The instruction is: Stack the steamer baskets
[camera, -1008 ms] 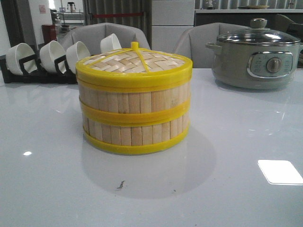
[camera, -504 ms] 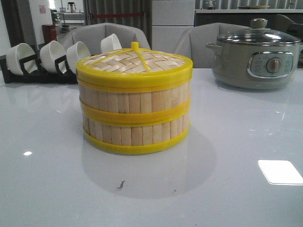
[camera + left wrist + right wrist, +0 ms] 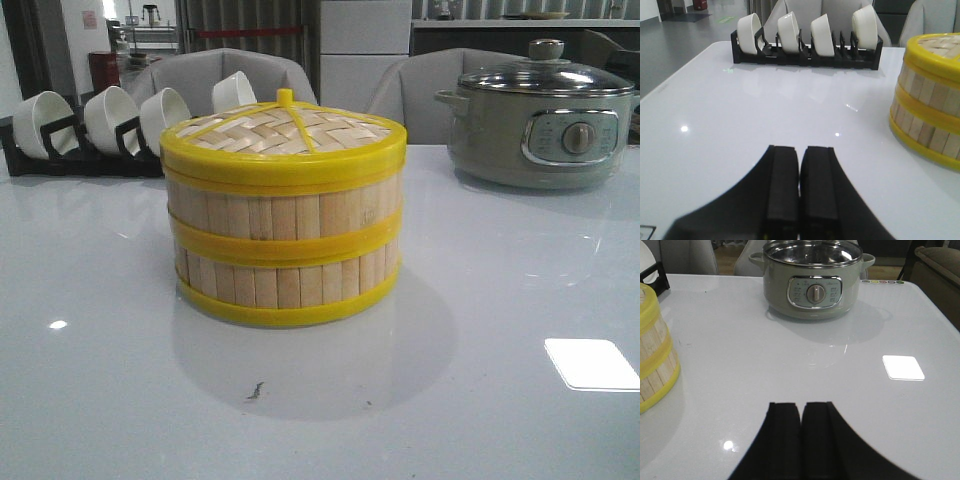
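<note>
The shiny white table [image 3: 120, 400] holds two round bamboo steamer baskets with yellow rims [image 3: 285, 255], stacked in the middle. A black rack of white bowls [image 3: 80, 130] sits far left. A grey-green electric pot [image 3: 540, 130] sits far right.

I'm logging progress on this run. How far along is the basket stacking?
Stacking looks done: the two steamer baskets sit one on the other, rims aligned, with the woven lid on top. Nothing is in hand: the left claw and right claw are both shut, empty and apart from the stack. Nothing visible seems left.
</note>
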You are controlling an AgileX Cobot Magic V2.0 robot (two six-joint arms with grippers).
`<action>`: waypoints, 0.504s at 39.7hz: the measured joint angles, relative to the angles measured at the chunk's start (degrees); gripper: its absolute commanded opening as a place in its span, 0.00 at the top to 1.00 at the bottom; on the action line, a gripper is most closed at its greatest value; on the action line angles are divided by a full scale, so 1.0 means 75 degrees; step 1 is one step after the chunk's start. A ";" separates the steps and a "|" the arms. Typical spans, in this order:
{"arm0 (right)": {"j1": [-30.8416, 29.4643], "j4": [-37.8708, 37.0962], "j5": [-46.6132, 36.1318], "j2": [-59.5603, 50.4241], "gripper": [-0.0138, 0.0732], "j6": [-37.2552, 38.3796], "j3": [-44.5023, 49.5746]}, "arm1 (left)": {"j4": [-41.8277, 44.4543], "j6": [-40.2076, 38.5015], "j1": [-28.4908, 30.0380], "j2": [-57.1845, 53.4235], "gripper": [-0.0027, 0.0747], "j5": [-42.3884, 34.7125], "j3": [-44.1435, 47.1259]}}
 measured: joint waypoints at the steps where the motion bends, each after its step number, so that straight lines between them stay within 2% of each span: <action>1: 0.0000 0.0000 0.0000 0.0000 0.81 0.0000 0.0000 | -0.0001 0.0000 0.0000 0.0000 0.86 -0.0014 0.0000; 20: 0.0000 0.0000 0.0015 0.0000 0.81 0.0000 0.0000 | -0.0001 0.0000 0.0000 0.0000 0.86 -0.0050 0.0000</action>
